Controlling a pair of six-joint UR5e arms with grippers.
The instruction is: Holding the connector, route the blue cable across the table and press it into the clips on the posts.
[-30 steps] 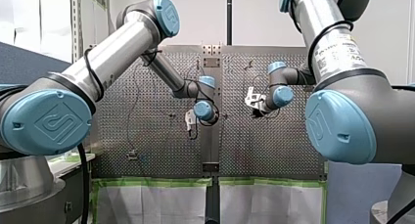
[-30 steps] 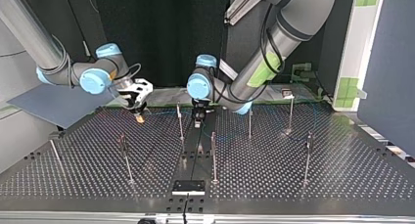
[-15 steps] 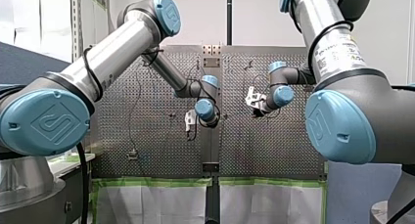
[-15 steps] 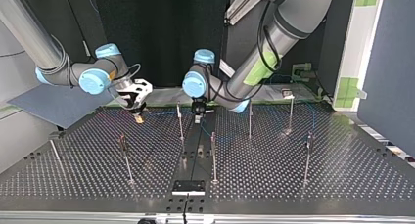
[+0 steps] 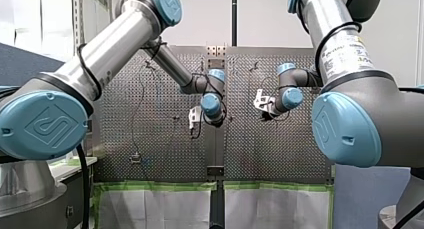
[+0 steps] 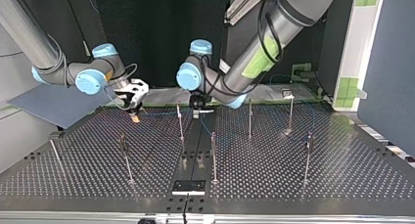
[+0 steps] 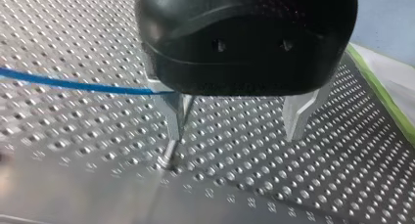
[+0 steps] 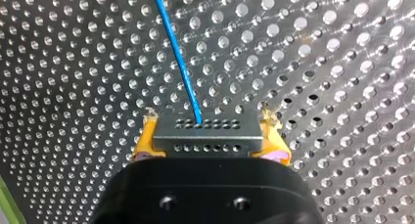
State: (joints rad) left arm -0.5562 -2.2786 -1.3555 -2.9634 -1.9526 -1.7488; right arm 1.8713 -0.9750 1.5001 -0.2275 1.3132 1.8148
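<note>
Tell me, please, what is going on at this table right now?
My right end effector, with yellow pads, is shut on the connector low over the perforated table, and the blue cable trails away from it. My left end effector hovers open nearby, the cable running up to one of its metal fingers. Thin posts stand across the table; whether the cable sits in any clip is unclear.
</note>
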